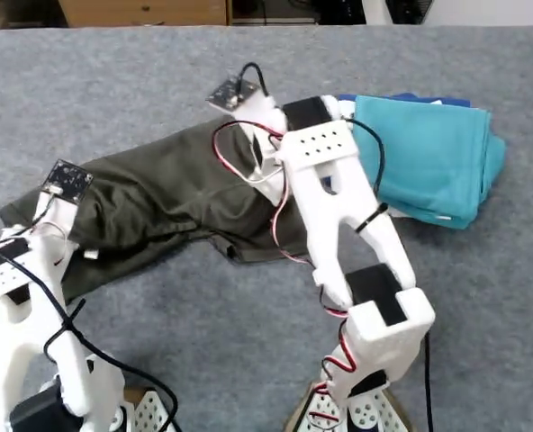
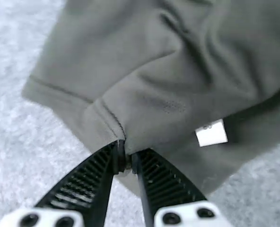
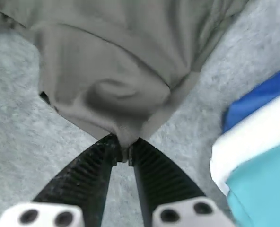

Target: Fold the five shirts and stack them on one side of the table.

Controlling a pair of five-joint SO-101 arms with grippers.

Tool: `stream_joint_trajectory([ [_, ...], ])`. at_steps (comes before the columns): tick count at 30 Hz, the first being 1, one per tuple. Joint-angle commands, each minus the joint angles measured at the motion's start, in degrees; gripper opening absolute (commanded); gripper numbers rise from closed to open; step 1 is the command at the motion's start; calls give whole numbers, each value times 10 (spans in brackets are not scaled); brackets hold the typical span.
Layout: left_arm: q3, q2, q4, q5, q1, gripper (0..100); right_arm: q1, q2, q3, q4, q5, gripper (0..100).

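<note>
A dark olive shirt (image 1: 158, 202) lies crumpled across the middle of the grey table. My left gripper (image 2: 125, 158) is shut on a pinch of the olive shirt (image 2: 178, 71) at its left end; a white tag (image 2: 211, 133) shows nearby. In the high view this left arm (image 1: 32, 270) stands at the left. My right gripper (image 3: 126, 151) is shut on an edge of the olive shirt (image 3: 121, 56) near its right end, under the right arm (image 1: 338, 189). A folded stack (image 1: 438, 162) with a teal shirt on top sits at the right.
The stack's edges show beside the right gripper as blue cloth (image 3: 258, 97), white cloth (image 3: 253, 142) and teal cloth (image 3: 263, 194). Grey carpet-like table surface (image 1: 248, 360) lies bare at the front. Furniture (image 1: 140, 11) stands beyond the far edge.
</note>
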State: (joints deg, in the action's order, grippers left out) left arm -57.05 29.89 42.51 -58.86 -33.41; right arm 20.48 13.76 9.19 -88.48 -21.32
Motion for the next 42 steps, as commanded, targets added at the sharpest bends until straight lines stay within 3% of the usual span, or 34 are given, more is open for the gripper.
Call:
stream_joint_trajectory([
  [1, 57, 15, 26, -14, -36, 18, -32, -24, -1, -10, -21, 1],
  [6, 111, 15, 121, -57, -59, 18, -33, -68, 0, -33, -27, 1],
  [17, -19, 15, 11, -61, -40, 18, -36, -22, -5, -32, -27, 1],
  [26, -18, 21, 32, -65, -70, 18, -36, -16, -62, -30, -44, 1],
  [32, 72, 22, 156, -82, -70, 18, -63, -16, -29, -32, -42, 1],
  [42, 91, 16, 113, -83, -91, 18, -67, -16, 52, -88, -27, 1],
])
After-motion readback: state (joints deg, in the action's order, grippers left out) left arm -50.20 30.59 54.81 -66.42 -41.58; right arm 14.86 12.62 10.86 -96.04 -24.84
